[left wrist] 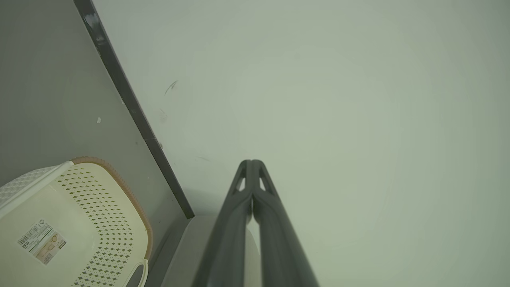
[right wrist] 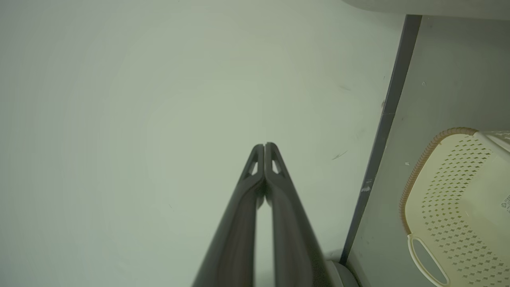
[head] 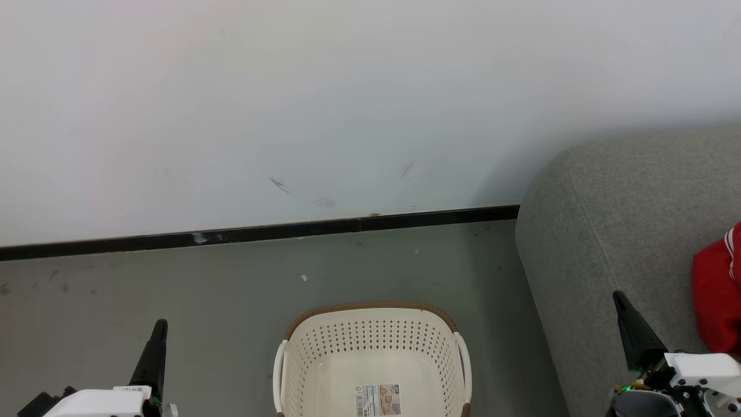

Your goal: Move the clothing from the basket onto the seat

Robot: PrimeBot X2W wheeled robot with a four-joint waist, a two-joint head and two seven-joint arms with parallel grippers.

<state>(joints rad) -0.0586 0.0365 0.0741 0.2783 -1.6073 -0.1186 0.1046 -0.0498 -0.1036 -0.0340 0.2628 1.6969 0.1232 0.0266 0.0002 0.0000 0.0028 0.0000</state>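
The cream perforated basket (head: 373,324) with its brown rim stands on the floor at the bottom centre; inside it I see only its label sticker (head: 378,399). It also appears as the basket (left wrist: 99,207) and the basket (right wrist: 450,191) in the wrist views. The grey seat (head: 625,231) fills the right side, and red clothing (head: 715,295) with a white stripe lies on it at the right edge. My left gripper (head: 160,325) is shut at the lower left, its tips (left wrist: 252,162) pressed together, holding nothing. My right gripper (head: 618,296) is shut over the seat's front, tips (right wrist: 264,145) together, holding nothing.
A white wall (head: 347,104) with scuff marks rises behind, met by a black skirting strip (head: 260,233). Grey floor (head: 173,284) lies left of and behind the basket, with small white specks on it.
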